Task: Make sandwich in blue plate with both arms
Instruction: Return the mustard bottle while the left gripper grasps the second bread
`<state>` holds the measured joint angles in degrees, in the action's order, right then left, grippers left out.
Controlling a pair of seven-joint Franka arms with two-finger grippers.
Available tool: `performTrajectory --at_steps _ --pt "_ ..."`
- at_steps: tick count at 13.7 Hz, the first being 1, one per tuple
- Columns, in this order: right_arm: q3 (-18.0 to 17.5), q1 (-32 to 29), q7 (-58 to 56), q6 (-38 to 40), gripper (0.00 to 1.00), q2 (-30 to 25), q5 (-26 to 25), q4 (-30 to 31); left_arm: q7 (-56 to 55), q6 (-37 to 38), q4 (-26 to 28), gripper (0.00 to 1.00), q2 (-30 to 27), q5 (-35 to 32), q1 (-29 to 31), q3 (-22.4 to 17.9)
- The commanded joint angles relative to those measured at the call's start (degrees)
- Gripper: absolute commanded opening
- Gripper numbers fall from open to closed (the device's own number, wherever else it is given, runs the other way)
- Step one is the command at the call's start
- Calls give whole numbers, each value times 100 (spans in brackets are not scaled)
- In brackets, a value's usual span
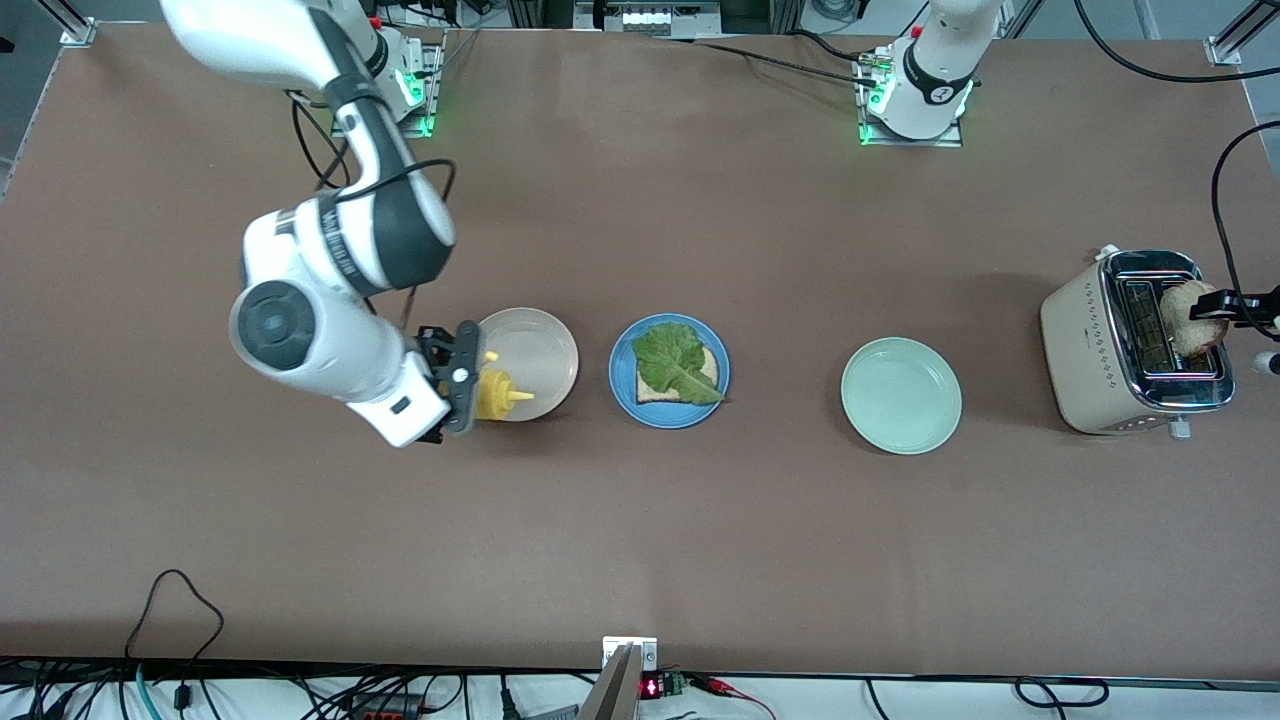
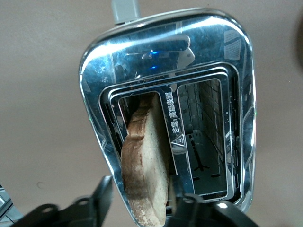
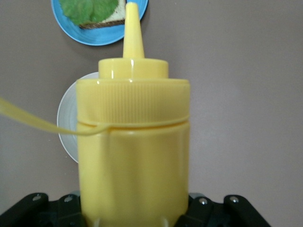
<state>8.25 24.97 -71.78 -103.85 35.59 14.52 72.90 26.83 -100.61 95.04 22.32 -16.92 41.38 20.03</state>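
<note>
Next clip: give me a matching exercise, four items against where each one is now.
Items:
1. lettuce leaf
2. toasted slice
3. yellow squeeze bottle
4. mint-green plate

Places:
A. gripped by the right gripper over the white plate
B. on bread on the blue plate
C. bare, between blue plate and toaster
D. standing in a toaster slot, between the left gripper fingers

Pairs: 1-B, 2-D, 3-A, 4-C

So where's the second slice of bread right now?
The second bread slice stands in a slot of the toaster at the left arm's end of the table, with the left gripper at its top edge, fingers either side of it.
</note>
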Motion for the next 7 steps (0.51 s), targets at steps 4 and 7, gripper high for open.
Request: performTrajectory --at_steps 4,7 --pt "-104 -826 -1618 101 0 -141 1341 513 244 -3 129 10 -61 57 169 106" --pt "-104 -1151 -2251 119 0 -141 1851 795 244 -2 68 1 -104 48 143 132"
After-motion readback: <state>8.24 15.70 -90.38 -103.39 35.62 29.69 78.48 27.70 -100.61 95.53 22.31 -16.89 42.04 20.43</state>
